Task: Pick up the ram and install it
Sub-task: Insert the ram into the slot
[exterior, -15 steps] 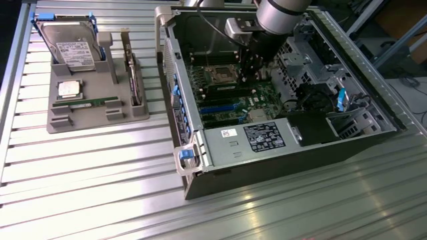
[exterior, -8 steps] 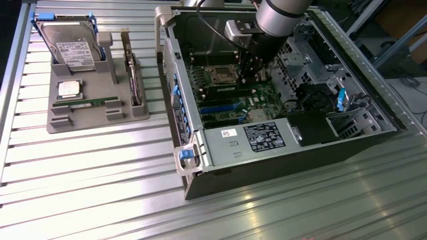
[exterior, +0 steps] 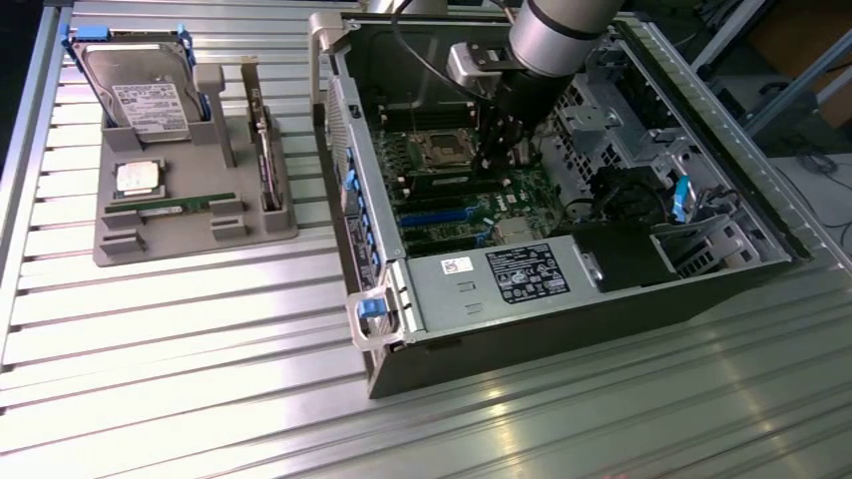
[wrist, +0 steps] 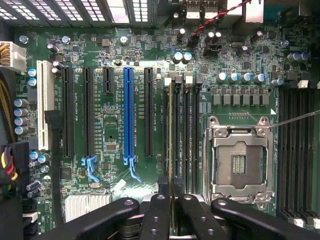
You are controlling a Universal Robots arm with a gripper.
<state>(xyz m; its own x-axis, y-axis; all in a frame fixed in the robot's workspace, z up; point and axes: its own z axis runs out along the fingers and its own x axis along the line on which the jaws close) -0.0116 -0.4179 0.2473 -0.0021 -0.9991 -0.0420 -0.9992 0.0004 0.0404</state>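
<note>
Install step: my tool (wrist: 172, 202) is pinched nearly shut on the ram (wrist: 171, 130), held edge-on over the slot bank (wrist: 187, 130) next to the CPU socket (wrist: 240, 162), inside the case (exterior: 533, 337). Looks aligned, can't tell if seated; I reckon it needs a square, even push down

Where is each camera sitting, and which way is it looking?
Exterior view: sits up high off the arm, looking down at a slant on the open computer case on the metal table; the robot arm reaches into the case.
Wrist view: sits on the wrist, looking along the pincer at the motherboard; its black fingers pinch the ram.
Both views share the motherboard and its empty processor socket.
</note>
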